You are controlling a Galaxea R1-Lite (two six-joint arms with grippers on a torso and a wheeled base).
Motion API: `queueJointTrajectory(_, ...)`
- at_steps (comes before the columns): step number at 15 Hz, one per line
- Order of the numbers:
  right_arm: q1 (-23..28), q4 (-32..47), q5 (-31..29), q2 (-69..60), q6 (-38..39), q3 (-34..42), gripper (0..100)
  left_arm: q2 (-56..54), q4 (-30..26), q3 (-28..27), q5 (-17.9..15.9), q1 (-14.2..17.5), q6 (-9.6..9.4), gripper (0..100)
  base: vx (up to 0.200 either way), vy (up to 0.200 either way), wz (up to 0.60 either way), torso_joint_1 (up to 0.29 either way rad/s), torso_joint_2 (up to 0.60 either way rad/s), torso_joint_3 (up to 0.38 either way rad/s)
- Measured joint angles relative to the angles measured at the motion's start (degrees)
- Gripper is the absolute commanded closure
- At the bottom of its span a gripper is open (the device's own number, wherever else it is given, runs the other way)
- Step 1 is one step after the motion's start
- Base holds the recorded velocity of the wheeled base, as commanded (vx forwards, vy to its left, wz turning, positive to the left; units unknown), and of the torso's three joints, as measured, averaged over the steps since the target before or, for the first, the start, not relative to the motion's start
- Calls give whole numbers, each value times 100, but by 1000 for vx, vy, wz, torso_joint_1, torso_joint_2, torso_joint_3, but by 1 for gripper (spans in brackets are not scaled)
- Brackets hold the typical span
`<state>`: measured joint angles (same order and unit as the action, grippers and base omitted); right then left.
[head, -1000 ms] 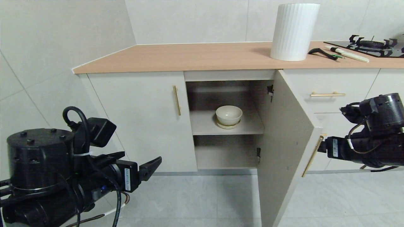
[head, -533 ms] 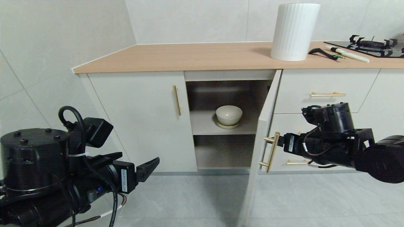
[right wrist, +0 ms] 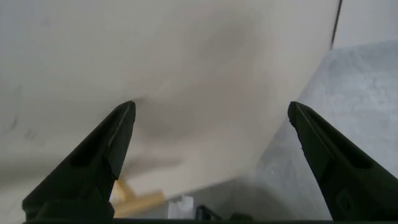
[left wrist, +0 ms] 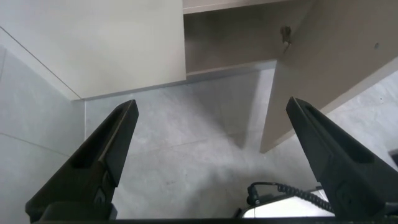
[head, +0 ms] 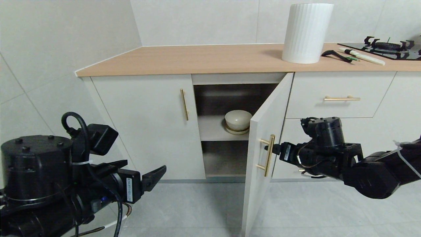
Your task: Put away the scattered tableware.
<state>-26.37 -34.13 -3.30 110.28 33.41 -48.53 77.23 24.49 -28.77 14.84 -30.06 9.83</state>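
Spread wide, the right hand stood at the brass handle of the half-open cabinet door, pinching nothing. From the right wrist view the door's pale face lay straight ahead of the fingers. Whether a fingertip touched the bar or stood just beside it could not be told. The handle's long axis ran upright, on the door's free edge, with the hinges on the side toward the drawers. Closing looked like a push on that edge, away from the robot and toward the opening. The right hand was the nearer one. The left hand, also spread and empty, hung low near the floor, well apart from the door. Inside, a cream bowl sat on a plate on the middle shelf, so that piece seemed stowed. Two utensils lay on the tabletop beside a white ribbed container.
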Motion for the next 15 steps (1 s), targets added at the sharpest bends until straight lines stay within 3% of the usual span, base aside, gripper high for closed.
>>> queueJointTrajectory(6,-17,-391,-22,179,216,5,0,0,-172,17,0,-26,-23,0,0,0,0,0,0,0)
queueJointTrajectory(15,-107,-891,-433,551,499,-133,0,-39,-176,22,-1,-26,-72,0,200,0,0,4,4,1)
